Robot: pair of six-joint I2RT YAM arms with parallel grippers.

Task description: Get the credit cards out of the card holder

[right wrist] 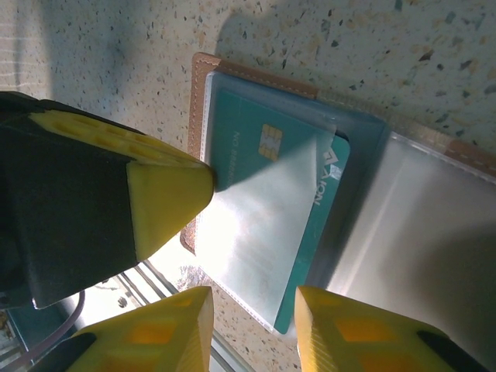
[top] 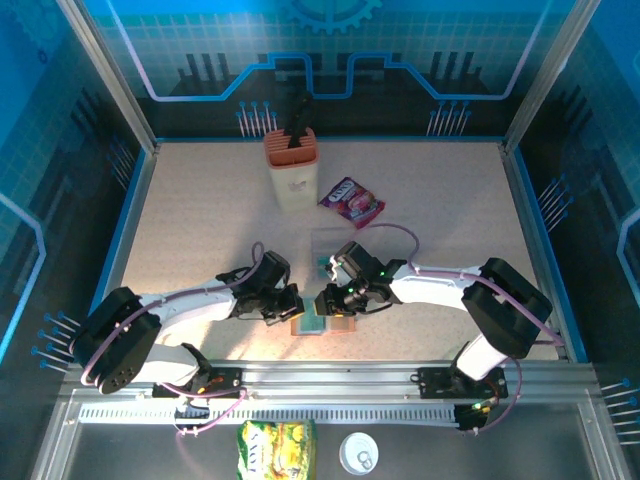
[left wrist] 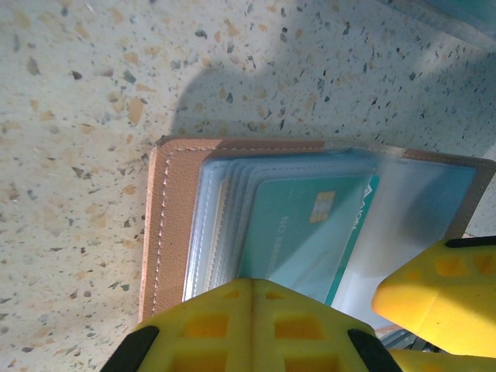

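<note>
A robot lab cell: blue printed panels (top: pixel 330 60) wall a speckled table (top: pixel 450 200).

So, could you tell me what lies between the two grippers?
The open card holder, a teal credit card in its sleeve, lies between the left gripper and right gripper, clearest in the right wrist view.

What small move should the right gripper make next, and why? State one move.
Probably close the right gripper on the edge of the teal plastic card: its open jaws flank it, while the shut left gripper rests on the salmon-brown leather card holder.
</note>
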